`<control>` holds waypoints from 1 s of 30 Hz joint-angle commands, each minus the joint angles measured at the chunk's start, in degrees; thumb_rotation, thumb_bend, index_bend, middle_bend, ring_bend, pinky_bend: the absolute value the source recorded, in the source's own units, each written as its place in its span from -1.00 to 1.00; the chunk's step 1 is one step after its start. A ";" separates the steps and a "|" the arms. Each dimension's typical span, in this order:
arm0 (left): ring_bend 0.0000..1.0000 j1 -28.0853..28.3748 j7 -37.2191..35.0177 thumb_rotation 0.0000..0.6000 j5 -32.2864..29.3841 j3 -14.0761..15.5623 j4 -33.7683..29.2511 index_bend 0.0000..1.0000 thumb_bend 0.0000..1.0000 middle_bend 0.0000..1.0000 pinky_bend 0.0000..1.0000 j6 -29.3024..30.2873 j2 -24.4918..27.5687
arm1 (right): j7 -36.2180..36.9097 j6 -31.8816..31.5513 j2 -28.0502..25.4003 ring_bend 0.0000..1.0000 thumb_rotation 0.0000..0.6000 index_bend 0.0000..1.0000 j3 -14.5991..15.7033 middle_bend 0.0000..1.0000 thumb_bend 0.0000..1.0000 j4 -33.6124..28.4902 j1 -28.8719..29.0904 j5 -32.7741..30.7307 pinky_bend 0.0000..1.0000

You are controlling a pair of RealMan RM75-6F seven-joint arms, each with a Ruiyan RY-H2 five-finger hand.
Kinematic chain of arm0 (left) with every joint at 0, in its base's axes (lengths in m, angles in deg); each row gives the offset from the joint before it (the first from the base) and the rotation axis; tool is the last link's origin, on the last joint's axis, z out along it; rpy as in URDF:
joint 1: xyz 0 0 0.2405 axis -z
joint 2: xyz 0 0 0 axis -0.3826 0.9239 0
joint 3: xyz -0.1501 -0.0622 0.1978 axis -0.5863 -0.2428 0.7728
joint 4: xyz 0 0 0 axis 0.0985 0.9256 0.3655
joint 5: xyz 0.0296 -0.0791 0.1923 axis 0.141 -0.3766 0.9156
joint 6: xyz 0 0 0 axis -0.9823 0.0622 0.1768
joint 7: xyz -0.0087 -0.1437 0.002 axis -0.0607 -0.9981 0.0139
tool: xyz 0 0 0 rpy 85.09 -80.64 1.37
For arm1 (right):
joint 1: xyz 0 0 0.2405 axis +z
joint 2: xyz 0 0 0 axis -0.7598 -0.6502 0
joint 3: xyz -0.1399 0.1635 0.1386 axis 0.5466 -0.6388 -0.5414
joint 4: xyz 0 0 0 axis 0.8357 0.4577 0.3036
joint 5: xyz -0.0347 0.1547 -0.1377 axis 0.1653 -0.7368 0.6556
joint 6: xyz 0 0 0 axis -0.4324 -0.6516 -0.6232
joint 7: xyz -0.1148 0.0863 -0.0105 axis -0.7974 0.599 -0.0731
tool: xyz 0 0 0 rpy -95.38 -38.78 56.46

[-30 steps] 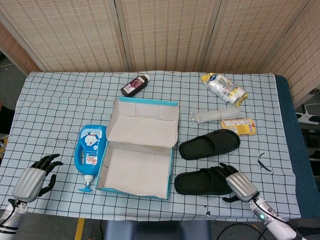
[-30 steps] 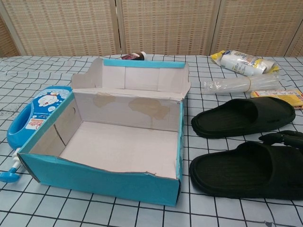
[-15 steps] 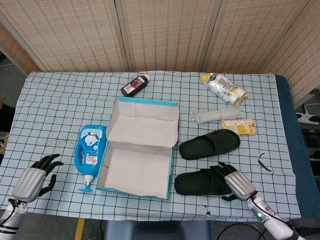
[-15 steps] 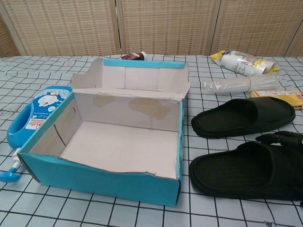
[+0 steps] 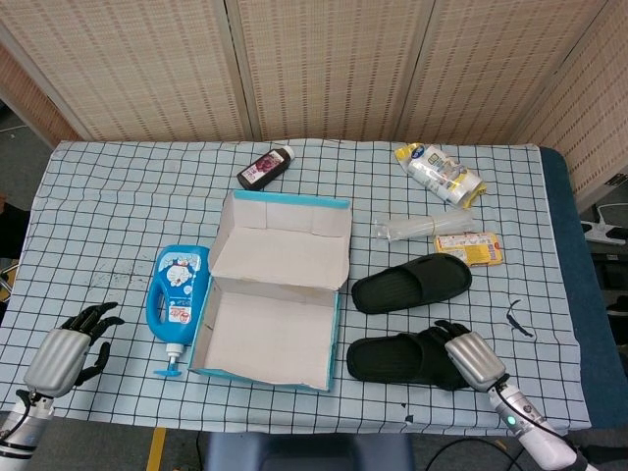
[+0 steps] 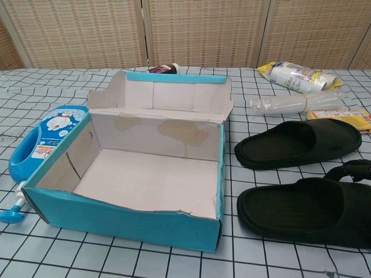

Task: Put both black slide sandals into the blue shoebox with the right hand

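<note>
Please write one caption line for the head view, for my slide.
Right hand grips the nearer black slide sandal beside the open blue cardboard shoebox.

A woven folding screen (image 5: pixel 324 64) stands behind the checked-cloth table (image 5: pixel 118 196).

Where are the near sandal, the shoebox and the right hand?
near sandal (image 5: pixel 392 358): head view, middle of its footbed.
shoebox (image 6: pixel 124 219): chest view, blue front wall.
right hand (image 5: pixel 473 359): head view, silver back of the hand, at the sandal's strap end.

No legible text anywhere, blue detergent bottle (image 6: pixel 43 139) bearing a cartoon cat picture, its red label lettering too small to read
</note>
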 commanded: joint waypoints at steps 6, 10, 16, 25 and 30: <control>-0.69 0.02 -0.14 1.00 -0.19 -0.04 -0.03 -0.42 0.24 -0.74 -0.28 -0.14 -0.02 | -2.27 -2.82 -0.67 -0.40 1.00 -0.17 -1.27 -0.08 -0.96 -1.52 -1.23 -1.49 -0.06; -0.69 0.00 -0.23 1.00 0.09 0.02 -0.07 -0.42 0.24 -0.74 -0.28 0.08 0.07 | -3.82 -7.43 -1.53 -0.17 1.00 0.07 -2.59 0.12 -0.96 -3.16 -2.92 -1.78 0.24; -0.69 -0.01 -0.14 1.00 0.15 0.06 -0.21 -0.42 0.24 -0.74 -0.28 0.09 0.10 | -5.22 -13.03 -5.01 -0.07 1.00 0.18 -3.83 0.22 -0.96 -7.67 -5.18 -1.92 0.37; -0.69 -0.07 0.17 1.00 0.25 0.10 -0.25 -0.42 0.24 -0.74 -0.28 0.19 0.07 | -11.42 -21.31 -10.87 -0.07 1.00 0.18 -6.37 0.22 -0.97 -18.04 -7.72 -0.10 0.40; -0.69 0.00 0.38 1.00 0.14 0.09 -0.21 -0.42 0.24 -0.74 -0.28 -0.04 0.02 | -12.29 -16.33 -13.06 -0.07 1.00 0.18 -7.46 0.22 -0.96 -26.20 -3.84 1.61 0.41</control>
